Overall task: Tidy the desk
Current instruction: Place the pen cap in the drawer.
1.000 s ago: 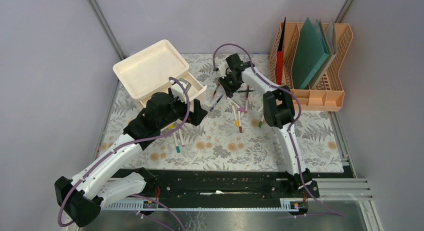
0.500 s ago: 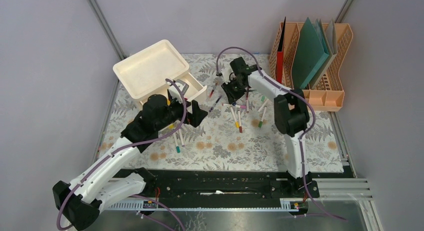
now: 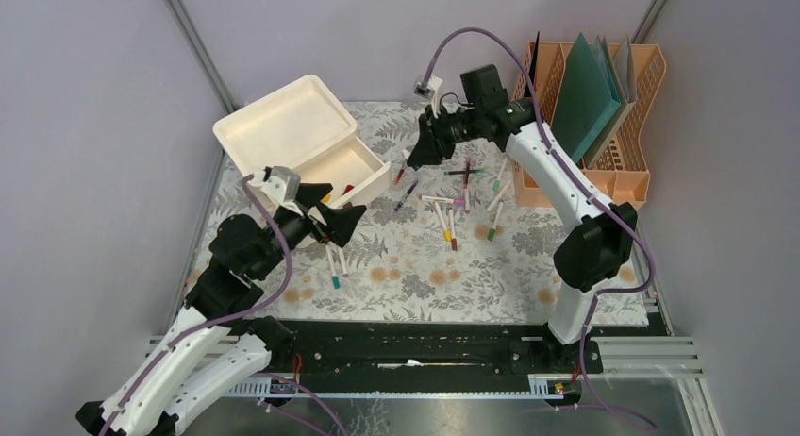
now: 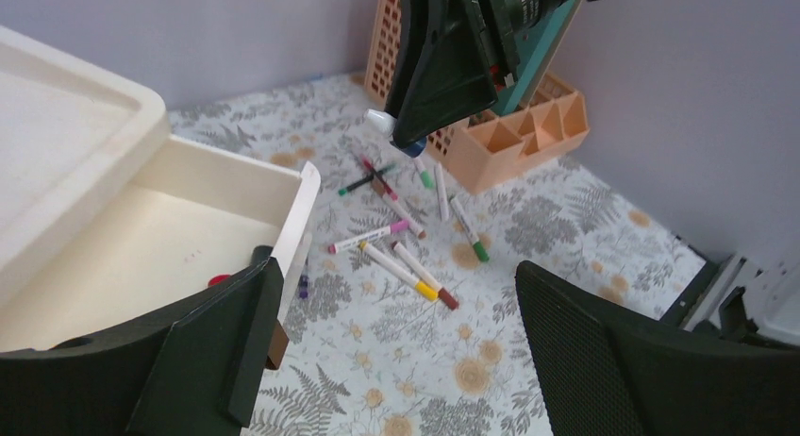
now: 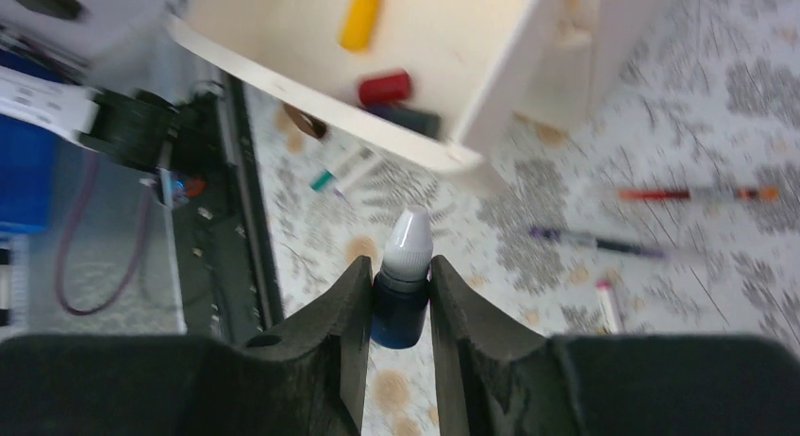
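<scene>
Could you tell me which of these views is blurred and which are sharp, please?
Right wrist view: the drawer and pens are smeared by blur, while the white-tipped blue item between the right fingers is crisp. Left wrist view: sharp across the desk, with the left fingers dark. Top view: evenly lit, soft shadows.

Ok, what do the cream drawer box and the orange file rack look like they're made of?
Cream drawer box: likely moulded plastic, matte, with rounded rims. Orange file rack: likely plastic too, smooth, with perforated grid walls.
</scene>
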You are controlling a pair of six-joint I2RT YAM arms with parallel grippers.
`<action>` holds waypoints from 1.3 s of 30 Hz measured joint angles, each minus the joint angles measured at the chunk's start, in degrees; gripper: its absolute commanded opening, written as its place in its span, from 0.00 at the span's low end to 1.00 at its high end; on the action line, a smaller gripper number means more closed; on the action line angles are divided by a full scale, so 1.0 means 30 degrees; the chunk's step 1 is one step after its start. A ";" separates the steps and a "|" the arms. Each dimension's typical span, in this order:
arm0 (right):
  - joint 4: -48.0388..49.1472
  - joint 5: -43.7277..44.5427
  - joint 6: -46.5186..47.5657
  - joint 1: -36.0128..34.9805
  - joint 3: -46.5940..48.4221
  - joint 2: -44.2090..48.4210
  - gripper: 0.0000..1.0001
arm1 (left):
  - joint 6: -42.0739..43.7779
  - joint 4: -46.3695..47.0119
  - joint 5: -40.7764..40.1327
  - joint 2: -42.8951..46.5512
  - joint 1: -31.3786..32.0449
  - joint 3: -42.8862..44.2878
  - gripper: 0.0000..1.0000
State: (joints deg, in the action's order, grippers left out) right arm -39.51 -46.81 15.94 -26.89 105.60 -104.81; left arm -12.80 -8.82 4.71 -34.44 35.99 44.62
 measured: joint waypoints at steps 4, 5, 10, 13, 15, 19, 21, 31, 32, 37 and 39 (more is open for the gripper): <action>0.1064 -0.1821 -0.1719 -0.0270 0.1494 0.0000 0.00 | -0.0510 -0.0138 -0.0240 0.0714 0.0000 0.0015 0.99; 0.1348 -0.2025 -0.2076 -0.0474 0.1807 -0.0036 0.00 | -0.0714 -0.0437 -0.0291 0.0736 0.0000 0.0051 0.99; 0.2127 -0.2288 -0.3271 -0.2164 0.4517 -0.1384 0.00 | -0.1552 -0.1843 -0.0495 0.1246 0.0000 0.0138 0.99; 0.2382 -0.1712 -0.3468 -0.3177 0.5690 -0.2433 0.02 | -0.1923 -0.2528 -0.0780 0.1763 0.0000 0.0153 0.99; 0.2412 -0.0707 -0.3475 -0.3876 0.6288 -0.3155 0.09 | -0.2164 -0.2922 -0.1027 0.2244 0.0000 0.0204 0.99; 0.2310 0.2004 -0.3337 -0.5107 0.7468 -0.4670 0.75 | -0.2484 -0.3337 -0.1515 0.2674 0.0000 0.0262 0.99; 0.2193 0.3504 -0.3169 -0.5588 0.7861 -0.5260 0.97 | -0.2703 -0.3614 -0.1632 0.2761 0.0000 0.0262 0.99; 0.0379 0.6309 -0.0772 -0.5989 0.6798 -0.4007 1.00 | -0.3840 -0.4364 -0.0692 0.2222 0.0007 0.0197 0.99; 0.0328 0.6309 -0.0357 -0.5989 0.6033 -0.3220 1.00 | -0.3883 -0.4371 -0.0605 0.2200 0.0000 0.0182 0.99; 0.0036 0.6645 0.2288 -0.5967 -0.0459 0.3475 1.00 | -0.4634 -0.3832 0.0466 0.2215 0.0000 -0.0736 0.99; 0.0284 0.6630 0.3104 -0.5719 -0.2878 0.6113 1.00 | -0.4932 -0.3570 0.0954 0.2215 0.0007 -0.1195 0.99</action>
State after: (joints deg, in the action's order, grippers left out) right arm -38.65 -26.92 25.26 -44.05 96.97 -86.48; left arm -27.59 -19.53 7.57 -27.79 36.01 41.04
